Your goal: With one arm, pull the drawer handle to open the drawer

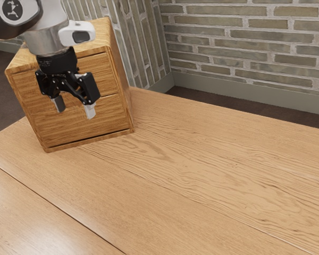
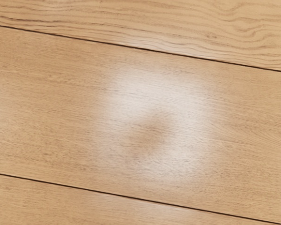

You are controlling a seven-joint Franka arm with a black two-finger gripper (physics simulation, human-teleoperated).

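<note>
Right now the gripper [image 1: 74,108] hangs in front of the cabinet [image 1: 98,34], which stands on the table [image 1: 202,175] at the exterior view's upper left, its back near the wall [image 1: 244,37]. The arm [image 1: 45,29] comes in from the upper left corner and points the hand downward. The two fingers [image 1: 89,110] are spread well apart with pale tips, and nothing is pinched between them; whether they touch the cabinet's face behind them cannot be told. The drawer fronts [image 1: 109,111] are stacked on that face, marked off by thin dark seams, and each sits flush with the wood around it, so the drawers look shut. The handle cannot be made out; the hand covers the middle of the face. The gripper's tips hang level with the seam above the lowest front and well above the table. A strip of dark floor [image 1: 255,103] runs between the table's far edge and the wall. The wrist view looks onto oak boards [image 2: 61,93] crossed by two dark seams [image 2: 131,47], with a pale sheen [image 2: 150,108] and a faint darker smudge at its middle; whether this is the table or the cabinet cannot be told.
</note>
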